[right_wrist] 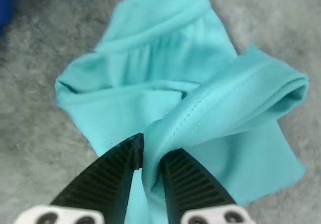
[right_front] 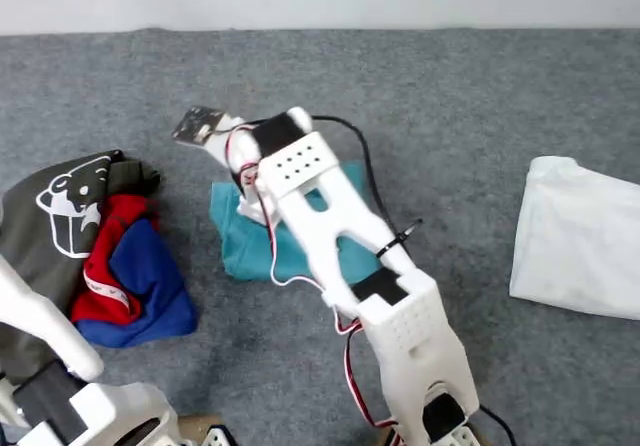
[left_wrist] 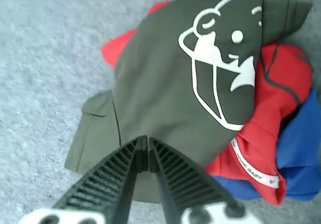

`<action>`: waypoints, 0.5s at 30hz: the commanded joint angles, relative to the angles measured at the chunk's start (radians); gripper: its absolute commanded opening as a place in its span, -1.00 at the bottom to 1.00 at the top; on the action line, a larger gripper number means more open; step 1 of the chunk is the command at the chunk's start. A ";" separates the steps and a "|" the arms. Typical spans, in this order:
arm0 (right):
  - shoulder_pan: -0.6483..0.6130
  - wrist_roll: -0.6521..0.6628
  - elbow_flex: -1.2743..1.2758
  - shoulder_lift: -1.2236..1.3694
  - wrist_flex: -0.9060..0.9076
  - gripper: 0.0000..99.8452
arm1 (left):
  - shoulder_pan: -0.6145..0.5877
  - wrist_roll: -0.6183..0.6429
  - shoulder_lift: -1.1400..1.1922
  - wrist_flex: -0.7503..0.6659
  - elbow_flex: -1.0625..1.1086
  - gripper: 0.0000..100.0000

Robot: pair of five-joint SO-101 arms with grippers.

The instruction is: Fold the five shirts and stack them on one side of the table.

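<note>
The right hand (right_wrist: 150, 156) pinches a hemmed fold of the teal shirt (right_wrist: 150, 78), mid-frame. The cloth looks limp and light, best held at hems. The left hand (left_wrist: 145, 151) is closed above the grey shirt (left_wrist: 165, 83).

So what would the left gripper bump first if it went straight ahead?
Probably the dark shirt with the white picture, lying right in front of the left gripper; how near is hard to tell.
</note>
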 commanded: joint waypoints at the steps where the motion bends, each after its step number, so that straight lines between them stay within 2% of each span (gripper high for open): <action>1: -0.022 -0.009 -0.015 -0.005 -0.050 -0.98 | 0.008 -0.009 -0.044 0.021 0.001 -0.97; 4: -0.031 -0.006 -0.015 0.001 -0.084 -0.91 | 0.008 -0.009 -0.044 0.012 0.001 -0.97; 10: -0.076 -0.008 -0.017 -0.015 -0.082 -0.59 | 0.008 -0.009 -0.044 0.009 0.001 -0.97; 15: -0.099 -0.003 -0.017 -0.087 -0.027 -0.57 | 0.009 -0.009 -0.044 0.008 0.001 -0.97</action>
